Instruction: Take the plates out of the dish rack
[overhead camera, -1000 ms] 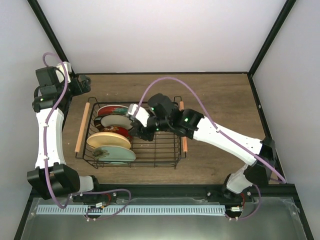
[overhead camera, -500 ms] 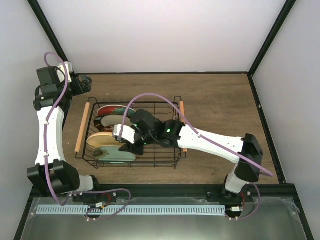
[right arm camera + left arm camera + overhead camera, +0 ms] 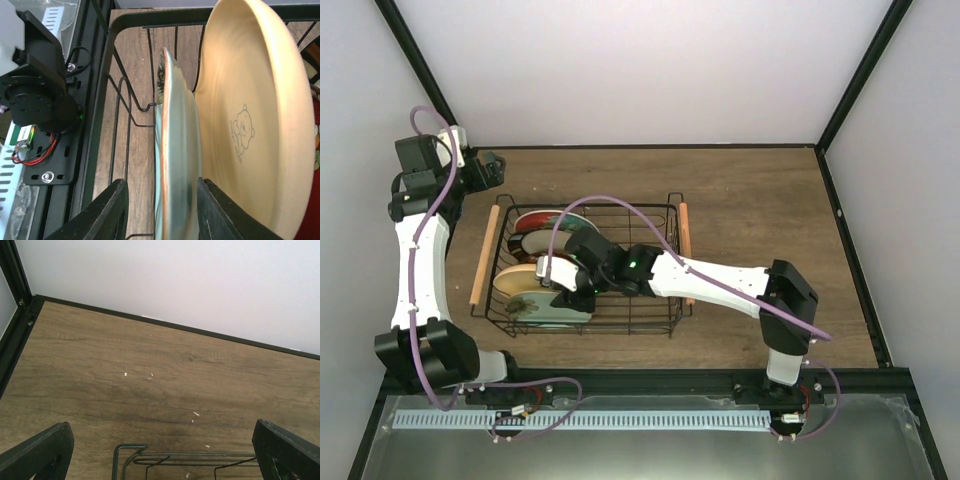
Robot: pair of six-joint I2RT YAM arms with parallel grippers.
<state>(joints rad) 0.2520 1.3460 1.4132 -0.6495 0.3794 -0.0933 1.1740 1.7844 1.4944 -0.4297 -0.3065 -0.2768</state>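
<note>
The black wire dish rack [image 3: 620, 328] stands mid-table with several plates upright in its left half: pale mint [image 3: 558, 309] nearest, yellow-orange [image 3: 523, 280] behind it, then a cream dark-rimmed one [image 3: 542, 243] and a red one [image 3: 534, 220]. My right gripper [image 3: 566, 294] reaches into the rack. In the right wrist view it [image 3: 162, 212] is open, and its fingers [image 3: 107, 215] straddle the rim of the mint plate [image 3: 177, 165], with the yellow-orange plate [image 3: 245, 115] just behind. My left gripper [image 3: 492, 166] is open and empty over the table's back left.
The rack's wooden handles [image 3: 483, 255] lie on its left and right sides. The left wrist view shows bare wood table and the rack's corner wire [image 3: 129, 449] near the back wall. A black frame rail [image 3: 55, 100] runs beside the rack's near side.
My right arm has swung left and toward the near side of the rack, from beside the rear plates to over the mint plate. The left arm has barely moved.
</note>
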